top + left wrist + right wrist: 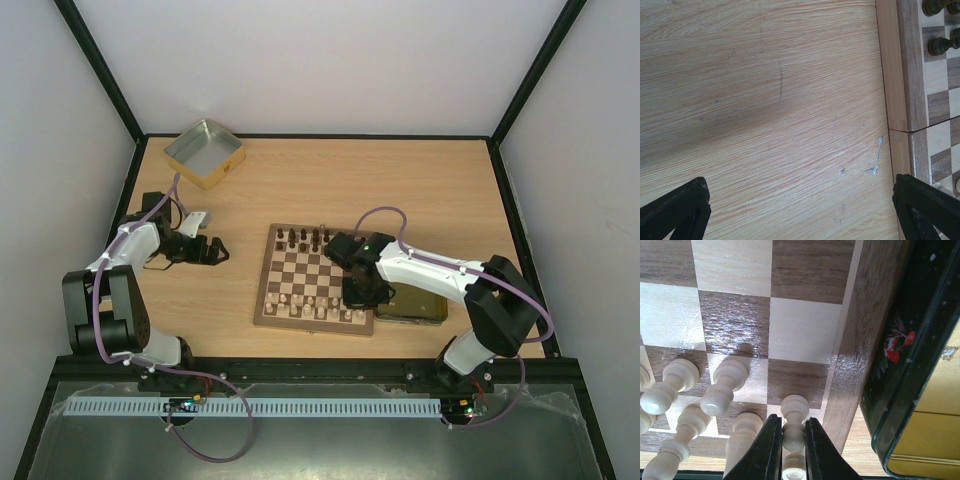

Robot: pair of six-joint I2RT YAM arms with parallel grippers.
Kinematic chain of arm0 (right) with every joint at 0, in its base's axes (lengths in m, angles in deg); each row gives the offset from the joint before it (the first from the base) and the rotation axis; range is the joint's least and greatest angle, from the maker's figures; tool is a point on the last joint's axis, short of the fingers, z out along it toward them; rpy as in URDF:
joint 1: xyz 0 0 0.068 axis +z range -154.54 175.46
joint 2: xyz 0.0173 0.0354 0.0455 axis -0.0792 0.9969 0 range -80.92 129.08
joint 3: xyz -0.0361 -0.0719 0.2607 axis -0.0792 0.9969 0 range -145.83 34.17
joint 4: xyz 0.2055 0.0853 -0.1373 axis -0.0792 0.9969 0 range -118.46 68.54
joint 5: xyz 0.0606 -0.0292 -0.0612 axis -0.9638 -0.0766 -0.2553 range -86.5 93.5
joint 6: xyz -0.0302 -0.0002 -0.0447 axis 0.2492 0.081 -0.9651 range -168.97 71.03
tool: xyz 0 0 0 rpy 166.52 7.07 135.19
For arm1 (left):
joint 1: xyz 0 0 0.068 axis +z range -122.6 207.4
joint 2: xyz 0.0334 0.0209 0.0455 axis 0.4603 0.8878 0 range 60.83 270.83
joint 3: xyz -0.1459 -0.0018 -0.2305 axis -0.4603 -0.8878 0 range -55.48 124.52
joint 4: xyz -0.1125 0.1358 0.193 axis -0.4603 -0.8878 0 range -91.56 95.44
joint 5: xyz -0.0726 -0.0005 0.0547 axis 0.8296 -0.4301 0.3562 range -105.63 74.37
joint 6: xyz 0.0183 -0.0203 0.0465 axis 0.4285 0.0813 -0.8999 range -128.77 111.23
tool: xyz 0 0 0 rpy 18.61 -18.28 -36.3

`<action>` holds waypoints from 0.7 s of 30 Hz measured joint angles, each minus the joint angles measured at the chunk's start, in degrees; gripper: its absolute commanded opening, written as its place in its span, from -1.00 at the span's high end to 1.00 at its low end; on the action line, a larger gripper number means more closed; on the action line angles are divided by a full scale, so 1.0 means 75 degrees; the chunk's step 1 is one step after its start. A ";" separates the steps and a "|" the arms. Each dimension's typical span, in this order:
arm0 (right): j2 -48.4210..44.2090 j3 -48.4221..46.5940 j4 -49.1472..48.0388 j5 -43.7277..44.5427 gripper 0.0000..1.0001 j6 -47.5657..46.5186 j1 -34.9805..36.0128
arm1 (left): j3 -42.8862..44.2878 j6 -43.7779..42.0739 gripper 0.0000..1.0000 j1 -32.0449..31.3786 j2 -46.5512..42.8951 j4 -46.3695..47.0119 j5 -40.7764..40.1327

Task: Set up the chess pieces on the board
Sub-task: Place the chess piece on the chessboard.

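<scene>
at the far left of the desk (400, 190) an open metal tin (204, 152) is seen, well apart from the board (262, 290). the left end effector (205, 250) is held low over bare wood just left of the board. its fingers (675, 212) are spread wide and nothing is held between them. it is judged to be kept off the squares so that the other arm is given room.

on the board, the dark pieces (305, 238) are gathered along the far edge and the pale pieces (305, 303) along the two near rows, as each side's home ranks require. the setup is therefore judged to be well advanced.

the right end effector (360, 290) hangs over the near right part of the board. in its wrist view the fingers (765, 450) are drawn in to a narrow gap and gripped on a pale piece (793, 415). the piece is held upright by its upper part, so that its base can be set flat. that base is seen over a dark square in the column next to the frame; whether it touches the square cannot be told. its neighbours stand close on the left, which is judged to leave little margin for opening the fingers without knocking one over.

just right of the board a dark tin (412, 308) with a red flower print is seen.
</scene>
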State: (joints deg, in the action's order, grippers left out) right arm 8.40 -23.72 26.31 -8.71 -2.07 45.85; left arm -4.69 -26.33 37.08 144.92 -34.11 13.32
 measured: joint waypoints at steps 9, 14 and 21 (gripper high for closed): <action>0.0122 -0.0105 0.0029 0.0090 0.83 -0.0023 -0.0009 | 0.0000 0.0000 -0.98 0.0000 0.0000 -0.0003 0.0000; 0.0233 -0.0233 0.0035 0.0166 0.83 -0.0052 -0.0052 | 0.0000 0.0000 -0.98 0.0003 0.0000 -0.0003 0.0000; 0.0265 -0.0274 0.0029 0.0227 0.83 -0.0085 -0.0157 | 0.0000 0.0000 -0.98 0.0003 0.0000 -0.0003 0.0000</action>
State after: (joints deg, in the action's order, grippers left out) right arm 10.38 -25.77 26.52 -7.00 -2.71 44.67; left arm -4.69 -26.33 37.10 144.92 -34.13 13.32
